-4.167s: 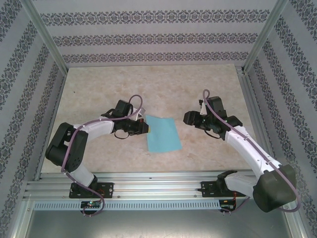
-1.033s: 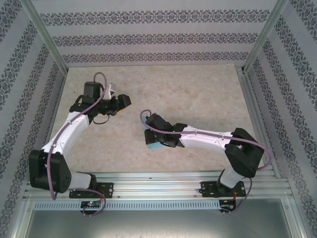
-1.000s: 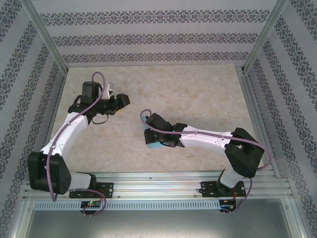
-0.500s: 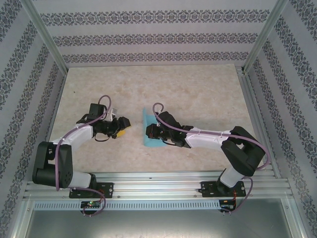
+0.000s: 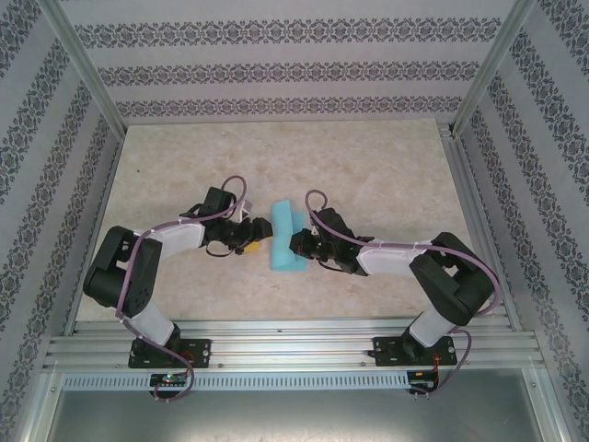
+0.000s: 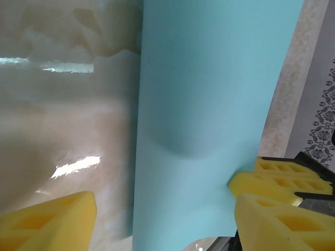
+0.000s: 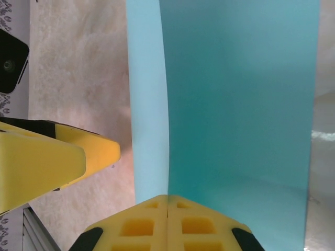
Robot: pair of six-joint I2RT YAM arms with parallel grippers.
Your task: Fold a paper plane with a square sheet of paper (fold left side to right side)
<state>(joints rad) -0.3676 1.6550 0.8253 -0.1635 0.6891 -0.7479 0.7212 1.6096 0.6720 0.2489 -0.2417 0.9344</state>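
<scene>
The right hand (image 5: 295,245) is clamped shut, its yellow fingers (image 7: 167,214) pressed together on an edge of the sheet of paper (image 5: 285,221). The sheet lies near the middle of the desk (image 5: 368,166), doubled over into a tall narrow strip with a rounded, uncreased bend. Four seconds ago the sheet lay flat and much wider, with the right hand well off to its right. A second ago the right arm reached low across it and hid most of it, while the left arm was over the left part of the desk. Since then the left arm has drawn back in, and the left hand (image 5: 254,241) sits just left of the strip, jaws wide apart and holding nothing. From overhead the two hands face each other across the paper. The left wrist camera adds that the paper lies in the gap between its own spread fingers (image 6: 49,219) and bulges softly where the right hand's tip pinches it. The right wrist camera shows a paler layer beside a darker one, and a left finger (image 7: 63,157) just beside the paper's edge, not touching it.
</scene>
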